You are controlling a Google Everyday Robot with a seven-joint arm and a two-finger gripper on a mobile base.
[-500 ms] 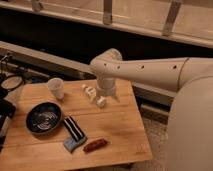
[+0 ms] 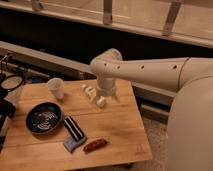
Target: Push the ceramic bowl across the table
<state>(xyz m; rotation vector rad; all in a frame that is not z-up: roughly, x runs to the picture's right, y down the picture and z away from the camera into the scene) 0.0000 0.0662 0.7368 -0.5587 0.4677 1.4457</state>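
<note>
Far left, the ceramic bowl (image 2: 44,118) sits on the plank-grained wooden tabletop (image 2: 116,126), a glossy, dark, shallow round with pale swirl rings. Just behind the bowl stands a small white cup (image 2: 56,88). Right of the bowl lies a black-and-white striped block (image 2: 74,131), then a reddish-brown sausage-shaped piece (image 2: 95,145). Further right of the bowl, clear of it, the white gripper (image 2: 96,97) hangs well above the wood, fingers apart and holding nothing.

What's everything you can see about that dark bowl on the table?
The bowl is dark blue-black, shallow and round, glossy like glazed ceramic, with pale swirl rings inside. It sits upright and empty on the table, at its left side; a striped block lies just right of it. The end effector is apart, over mid-table.
</note>
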